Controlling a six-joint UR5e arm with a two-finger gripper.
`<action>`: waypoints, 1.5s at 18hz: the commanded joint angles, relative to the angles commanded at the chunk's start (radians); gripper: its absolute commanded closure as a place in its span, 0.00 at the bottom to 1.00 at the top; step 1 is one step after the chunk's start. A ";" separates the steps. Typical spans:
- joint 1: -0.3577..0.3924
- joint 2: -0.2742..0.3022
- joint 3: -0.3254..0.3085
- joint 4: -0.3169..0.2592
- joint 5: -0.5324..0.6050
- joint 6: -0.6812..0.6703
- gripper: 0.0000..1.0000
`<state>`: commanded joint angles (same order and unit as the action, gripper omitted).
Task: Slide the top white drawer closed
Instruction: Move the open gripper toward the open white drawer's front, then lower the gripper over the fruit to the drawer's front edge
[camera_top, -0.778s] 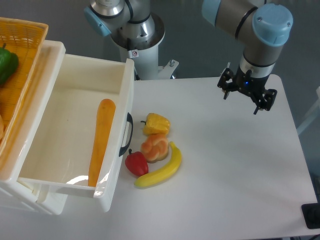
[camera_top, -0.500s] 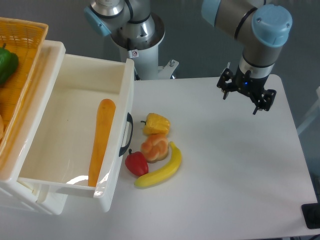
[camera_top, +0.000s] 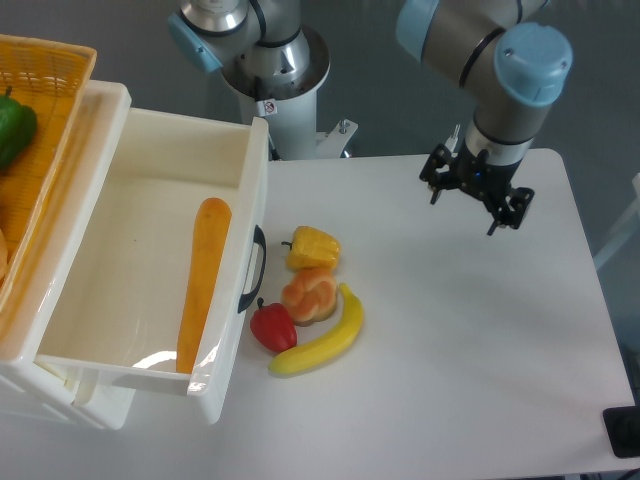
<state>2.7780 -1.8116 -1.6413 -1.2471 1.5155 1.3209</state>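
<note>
Top white drawer (camera_top: 150, 270) pulled far out of its white cabinet at the left of the bench (camera_top: 470, 350), open tray facing up, flat front toward the middle of the bench with the curved black handle (camera_top: 255, 270) on it. Inside the tray, a long orange carrot (camera_top: 200, 285) lying lengthwise along the front wall. Above and behind the drawer, an orange woven basket (camera_top: 45, 75) on the cabinet top, a green pepper (camera_top: 12, 130) showing at its left edge.

Just beside the handle, on the bench: a yellow pepper (camera_top: 314, 247), a bread roll (camera_top: 309, 295) touching it below, a red pepper (camera_top: 272, 327) nearest the drawer front, and a banana (camera_top: 322, 340) curving under the roll, all in one tight cluster.

Gripper (camera_top: 475, 195) hanging over the right rear part of the bench, well apart from the drawer and from the cluster. Jaws spread apart, black fingertips (camera_top: 432, 192) pointing down, nothing between them
</note>
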 joint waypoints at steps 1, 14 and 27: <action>0.000 0.002 -0.002 0.000 0.005 -0.020 0.00; -0.069 -0.014 0.012 0.008 -0.035 -0.319 0.45; -0.170 -0.031 0.018 -0.003 -0.115 -0.583 1.00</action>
<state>2.6079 -1.8423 -1.6230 -1.2502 1.4005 0.7380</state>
